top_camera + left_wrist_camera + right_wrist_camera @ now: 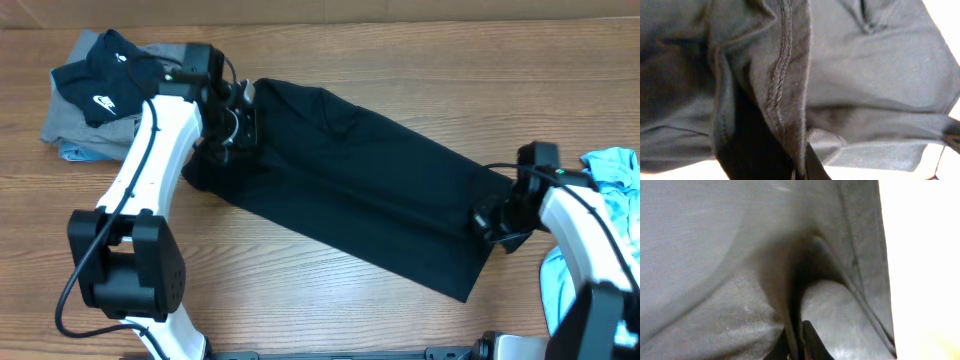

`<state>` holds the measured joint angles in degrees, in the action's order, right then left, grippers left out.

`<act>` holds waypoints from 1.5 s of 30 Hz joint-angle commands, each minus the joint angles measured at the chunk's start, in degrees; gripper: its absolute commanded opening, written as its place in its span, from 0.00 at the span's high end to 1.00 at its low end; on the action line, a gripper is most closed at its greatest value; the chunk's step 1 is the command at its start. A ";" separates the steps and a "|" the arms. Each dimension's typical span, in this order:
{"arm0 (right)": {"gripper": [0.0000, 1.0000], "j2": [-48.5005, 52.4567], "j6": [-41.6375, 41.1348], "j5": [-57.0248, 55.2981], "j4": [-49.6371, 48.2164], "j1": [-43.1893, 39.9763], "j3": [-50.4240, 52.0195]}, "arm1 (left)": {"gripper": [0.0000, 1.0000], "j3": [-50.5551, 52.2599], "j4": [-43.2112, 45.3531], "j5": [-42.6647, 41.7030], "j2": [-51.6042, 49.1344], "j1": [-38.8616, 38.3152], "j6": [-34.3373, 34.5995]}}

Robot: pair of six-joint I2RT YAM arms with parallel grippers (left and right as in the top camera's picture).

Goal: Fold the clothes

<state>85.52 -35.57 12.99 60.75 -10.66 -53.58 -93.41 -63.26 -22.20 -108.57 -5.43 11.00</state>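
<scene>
Though cloth hides most of each jaw, your left gripper point(801, 171) pinches the stitched hem point(781, 65) of the black T-shirt point(350, 175), your right gripper point(796, 344) a smooth fold.

The left arm point(150, 160), frame left, and right arm point(590, 225), right edge, have glossy white rounded shells and boxy black joints, a thin black cable point(66, 290) hanging off the left one; left gripper point(232, 125) and right gripper point(495, 220) are black.
</scene>
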 commanded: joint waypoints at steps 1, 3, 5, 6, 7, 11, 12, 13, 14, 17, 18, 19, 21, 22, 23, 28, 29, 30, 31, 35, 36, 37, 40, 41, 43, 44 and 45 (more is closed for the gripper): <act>0.96 -8.02 5.35 -2.34 3.87 -0.35 -8.07 | 0.96 -7.52 -3.43 4.17 4.61 1.38 -3.30; 0.96 -11.85 5.84 -3.76 7.52 -0.35 -12.63 | 0.96 -11.08 -5.95 6.75 6.38 1.53 -3.76; 0.96 -15.37 5.84 -5.53 10.88 -0.35 -17.64 | 0.96 -14.10 -7.67 9.86 8.68 1.64 -3.74; 0.96 -17.14 5.84 -5.97 12.74 -0.35 -20.83 | 0.96 -15.43 -8.26 11.30 9.94 1.68 -3.72; 0.96 -18.43 5.84 -6.38 14.27 -0.35 -23.76 | 0.96 -16.94 -8.81 12.83 11.54 1.77 -3.67; 0.96 -21.38 5.79 -6.99 20.76 -0.35 -36.11 | 0.96 -22.21 -10.45 18.01 17.75 2.36 -3.21; 0.96 -21.66 5.57 -6.99 22.56 -0.35 -39.26 | 0.96 -23.65 -10.97 19.39 19.43 2.51 -3.06; 0.96 -21.77 5.57 -6.97 24.35 -0.35 -42.32 | 0.96 -24.90 -11.50 20.70 20.83 2.56 -3.02; 0.96 -21.77 5.55 -6.97 26.29 -0.35 -45.46 | 0.96 -26.47 -12.02 22.40 22.56 2.78 -2.78; 0.96 -21.62 5.57 -6.97 31.85 -0.35 -54.93 | 0.96 -31.82 -13.64 27.17 27.98 3.15 -1.99; 0.96 -21.59 5.55 -6.93 33.51 -0.35 -58.58 | 0.96 -33.70 -13.73 28.20 29.73 3.28 -1.99; 0.96 -21.55 5.33 -6.93 34.97 -0.35 -61.79 | 0.96 -35.60 -13.66 29.29 31.36 3.28 -2.01; 0.96 -21.53 5.29 -6.19 36.30 -0.33 -67.69 | 0.96 -39.78 -13.64 31.74 34.38 3.28 -2.01; 0.96 -21.84 5.33 -5.27 36.28 -0.28 -69.81 | 0.96 -41.64 -13.68 32.44 35.60 3.28 -2.08; 0.96 -22.05 4.59 -4.37 36.30 -0.28 -72.78 | 0.96 -44.06 -13.73 33.42 37.22 3.28 -2.16; 0.96 -22.08 2.51 -2.84 36.28 -0.28 -81.44 | 0.96 -50.99 -14.29 36.20 42.16 3.28 -2.32; 0.96 -22.08 2.51 -2.89 36.28 -0.28 -81.81 | 0.96 -51.34 -14.45 36.17 42.56 3.28 -2.32; 0.96 -22.08 2.51 -2.89 36.28 -0.28 -81.85 | 0.96 -51.34 -14.62 36.20 42.73 3.26 -2.49; 0.96 -21.86 2.54 -2.91 36.28 -0.28 -81.74 | 0.96 -51.25 -14.91 36.48 42.56 3.26 -2.51; 0.96 -19.39 2.62 -3.15 36.28 -0.28 -81.74 | 0.96 -48.92 -15.26 35.82 38.91 3.26 -2.49; 0.96 -18.34 2.64 -3.54 36.28 -0.28 -81.74 | 0.96 -48.37 -15.32 35.08 37.27 3.26 -2.62; 0.96 -17.07 2.75 -3.52 36.28 -0.28 -81.74 | 0.96 -47.98 -15.23 33.79 35.34 3.26 -3.26; 0.96 -11.93 2.60 -3.48 35.69 -0.28 -81.74 | 0.96 -47.76 -12.85 26.75 27.47 3.26 -6.14; 0.96 -9.66 2.62 -3.48 34.99 -0.28 -81.77 | 0.96 -47.76 -10.95 23.74 24.61 3.26 -7.39; 0.96 -5.73 3.41 -3.50 32.28 -0.28 -81.77 | 0.96 -47.76 -5.64 16.52 19.08 3.26 -10.01; 0.96 -3.54 4.35 -3.28 29.94 -0.28 -81.77 | 0.96 -47.78 -2.23 11.69 16.24 3.26 -10.91; 0.96 -1.14 4.57 -3.21 26.88 -0.31 -81.81 | 0.96 -47.93 1.49 6.34 13.60 3.28 -11.08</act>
<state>78.39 -32.47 14.52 91.18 -10.46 -135.70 -141.88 -66.43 -3.64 -87.90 -3.22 4.40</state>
